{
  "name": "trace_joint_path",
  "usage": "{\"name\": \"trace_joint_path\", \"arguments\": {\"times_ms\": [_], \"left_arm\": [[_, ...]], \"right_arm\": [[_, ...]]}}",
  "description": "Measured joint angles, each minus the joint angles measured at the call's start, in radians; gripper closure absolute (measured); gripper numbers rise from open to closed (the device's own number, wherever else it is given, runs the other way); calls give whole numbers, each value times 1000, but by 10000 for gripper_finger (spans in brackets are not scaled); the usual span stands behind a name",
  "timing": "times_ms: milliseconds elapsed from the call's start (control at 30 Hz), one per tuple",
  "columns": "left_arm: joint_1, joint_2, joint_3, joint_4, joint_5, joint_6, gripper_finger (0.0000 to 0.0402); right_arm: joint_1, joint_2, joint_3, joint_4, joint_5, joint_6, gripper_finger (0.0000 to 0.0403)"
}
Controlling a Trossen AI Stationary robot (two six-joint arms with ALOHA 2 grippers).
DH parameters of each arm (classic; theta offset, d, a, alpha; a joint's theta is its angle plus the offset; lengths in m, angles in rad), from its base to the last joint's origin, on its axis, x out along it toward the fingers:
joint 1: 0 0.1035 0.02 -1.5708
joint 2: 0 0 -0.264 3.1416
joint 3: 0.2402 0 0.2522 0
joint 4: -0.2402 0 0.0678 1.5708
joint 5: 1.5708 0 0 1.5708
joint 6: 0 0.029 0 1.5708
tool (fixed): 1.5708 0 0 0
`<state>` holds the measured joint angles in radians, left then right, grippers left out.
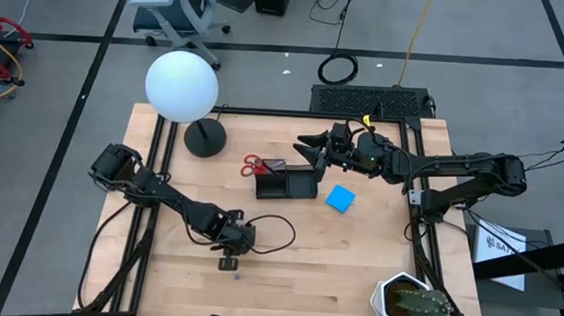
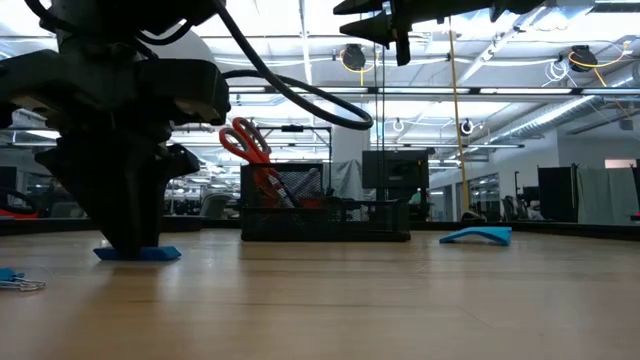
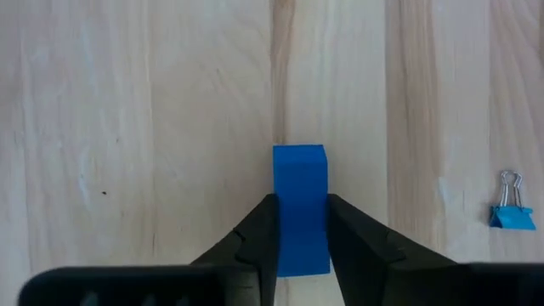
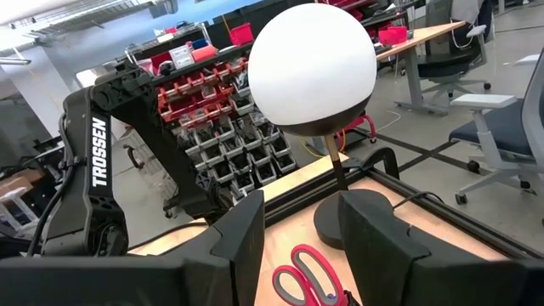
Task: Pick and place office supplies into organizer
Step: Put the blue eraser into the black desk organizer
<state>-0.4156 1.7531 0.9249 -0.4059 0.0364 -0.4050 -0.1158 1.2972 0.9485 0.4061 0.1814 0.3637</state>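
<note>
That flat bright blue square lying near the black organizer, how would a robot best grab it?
The blue pad lies almost flat on the table, but the low view shows it bowed, one edge lifted. A top-down pinch across two opposite edges looks best, or a finger slid under the raised edge. The right gripper, open above the organizer, is nearest.

Red scissors (image 4: 308, 274) between open right claw (image 4: 302, 234) fingers, globe lamp (image 4: 313, 68) beyond.

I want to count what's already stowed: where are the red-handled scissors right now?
In the high view the red-handled scissors stand handles-up at the organizer's left end, right of the lamp base, just below the right gripper.
</note>
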Motion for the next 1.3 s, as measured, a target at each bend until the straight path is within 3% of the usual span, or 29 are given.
{"name": "trace_joint_path", "arguments": {"times_ms": [333, 733, 1300], "left_arm": [[-6, 1, 2, -54, 15, 45, 259], [-21, 1, 2, -134, 4, 63, 297], [-24, 37, 4, -119, -5, 48, 300]], "right_arm": [[0, 0, 0, 0, 0, 2, 261], [0, 0, 0, -1, 0, 2, 261], [0, 0, 0, 0, 0, 16, 261]]}}
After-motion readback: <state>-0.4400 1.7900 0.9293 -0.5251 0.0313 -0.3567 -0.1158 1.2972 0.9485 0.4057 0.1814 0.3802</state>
